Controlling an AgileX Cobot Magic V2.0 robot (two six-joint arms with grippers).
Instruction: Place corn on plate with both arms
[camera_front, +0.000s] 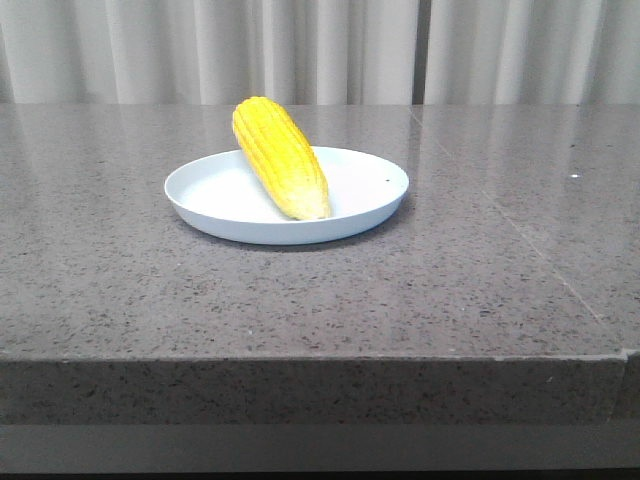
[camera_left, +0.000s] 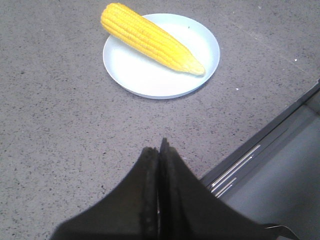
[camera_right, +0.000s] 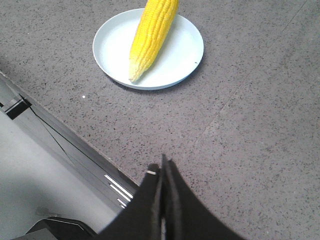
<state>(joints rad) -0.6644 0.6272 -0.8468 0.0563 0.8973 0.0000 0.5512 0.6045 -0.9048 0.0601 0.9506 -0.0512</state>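
Bright yellow tapered ear of corn (camera_front: 281, 157) lying across round white shallow plate (camera_front: 220, 200), blunt end overhanging rim. Seen only from wrist views: black left gripper (camera_left: 159, 150) and black right gripper (camera_right: 163, 167), both pressed closed, empty, well apart from plate. No legible writing.

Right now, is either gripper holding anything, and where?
Nothing is held. The left gripper and right gripper are shut, empty; the corn rests on the plate.

Front view low, level across table (camera_front: 300, 300); both wrist views high, angled down; all share plate (camera_front: 220, 205).
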